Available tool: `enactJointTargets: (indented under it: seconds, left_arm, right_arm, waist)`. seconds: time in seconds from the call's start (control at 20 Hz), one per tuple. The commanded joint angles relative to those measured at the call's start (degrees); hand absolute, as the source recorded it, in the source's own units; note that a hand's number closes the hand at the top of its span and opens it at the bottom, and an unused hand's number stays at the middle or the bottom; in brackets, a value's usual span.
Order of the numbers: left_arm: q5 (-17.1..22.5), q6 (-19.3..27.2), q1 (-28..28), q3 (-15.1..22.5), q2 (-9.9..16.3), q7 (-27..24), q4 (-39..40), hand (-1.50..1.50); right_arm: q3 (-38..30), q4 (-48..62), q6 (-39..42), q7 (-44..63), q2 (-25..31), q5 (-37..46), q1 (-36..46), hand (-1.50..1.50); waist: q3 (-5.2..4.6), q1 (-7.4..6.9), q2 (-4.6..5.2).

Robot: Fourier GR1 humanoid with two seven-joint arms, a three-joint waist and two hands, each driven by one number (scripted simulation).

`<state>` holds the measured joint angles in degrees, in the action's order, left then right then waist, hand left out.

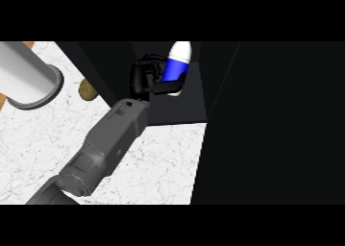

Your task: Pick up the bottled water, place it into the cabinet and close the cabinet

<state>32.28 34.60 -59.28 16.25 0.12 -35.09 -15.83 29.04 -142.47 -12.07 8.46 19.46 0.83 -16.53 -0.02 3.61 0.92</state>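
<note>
Inside the dark cabinet (192,103) — left hand (143,77) clasping bottled water (176,65).

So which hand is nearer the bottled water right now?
Left. The left hand is curled round the bottled water, holding it inside the cabinet. The right hand does not show in the head view.

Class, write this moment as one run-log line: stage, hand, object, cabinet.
stage: placing | hand: left hand curled round bottled water | object: inside dark cabinet opening | cabinet: open | right hand: not visible
</note>
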Motion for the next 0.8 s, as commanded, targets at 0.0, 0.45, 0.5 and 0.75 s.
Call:
enactJointTargets:
  seconds: [0.0,0.45,0.5,0.75]
  left_arm:
    - [-0.92,2.03,-3.32,0.41,-0.12,-1.16,4.23,1.5]
    - [-1.12,-1.24,-3.61,-2.03,-0.11,-4.23,7.85,-1.5]
    - [-1.24,-1.84,-3.99,-2.57,1.18,-4.73,9.13,-1.5]
    - [-0.3,-3.18,-4.9,-4.14,-0.11,-4.45,9.77,-1.5]
  right_arm:
    - [-1.27,-0.43,1.58,-1.65,-0.21,-3.6,-0.34,-1.5]
    - [0.21,-4.44,1.1,-0.04,-0.1,-1.56,-2.04,-1.5]
    - [0.98,-4.61,0.81,-0.86,-0.41,-0.91,-2.55,-1.5]
    - [0.41,-1.86,1.89,-1.06,-0.85,-1.63,-0.26,-1.5]
  waist:
    - [0.03,0.83,0.4]
    - [-0.05,0.77,0.36]
    - [-0.07,1.13,0.55]
    - [-0.06,0.74,0.6]
